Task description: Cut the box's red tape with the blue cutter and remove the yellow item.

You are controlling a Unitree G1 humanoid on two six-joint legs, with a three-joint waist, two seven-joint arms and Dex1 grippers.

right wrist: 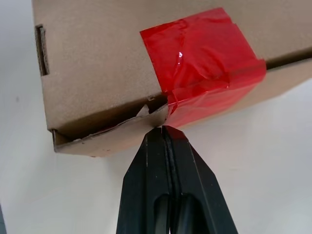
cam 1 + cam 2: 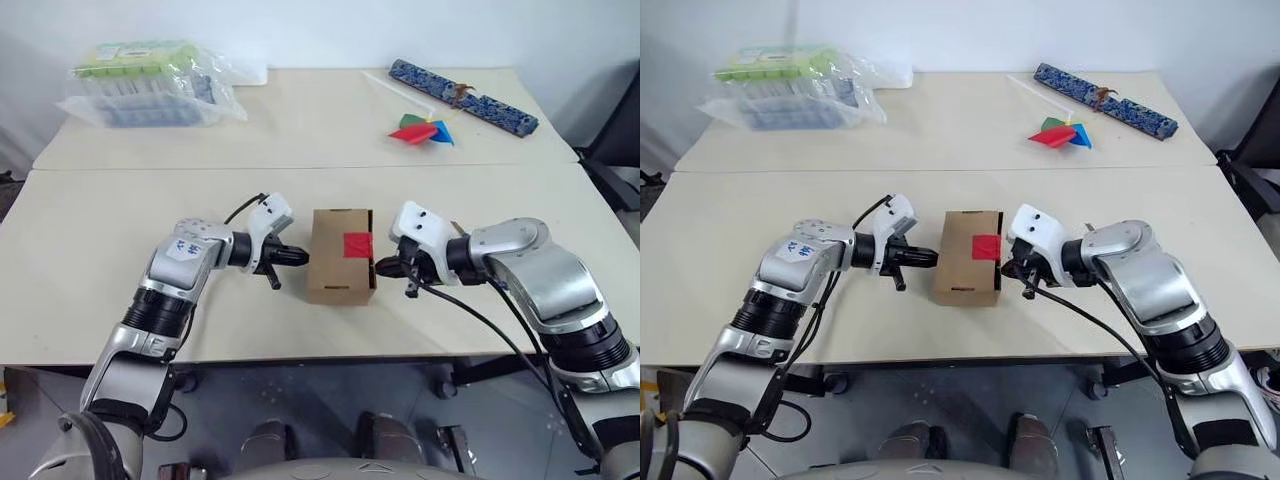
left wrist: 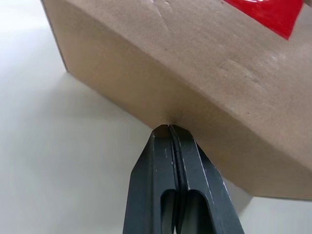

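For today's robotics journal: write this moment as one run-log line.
left gripper: shut, tip at box side | right gripper: shut, at flap edge beside red tape | tape: uncut

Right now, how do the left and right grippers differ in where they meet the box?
The left gripper presses its tips against a plain cardboard side of the box; the right gripper sits at the opposite side, at the flap edge beside the red tape. The left faces an unbroken wall, the right a slightly lifted, torn flap seam. Both are shut, holding nothing.
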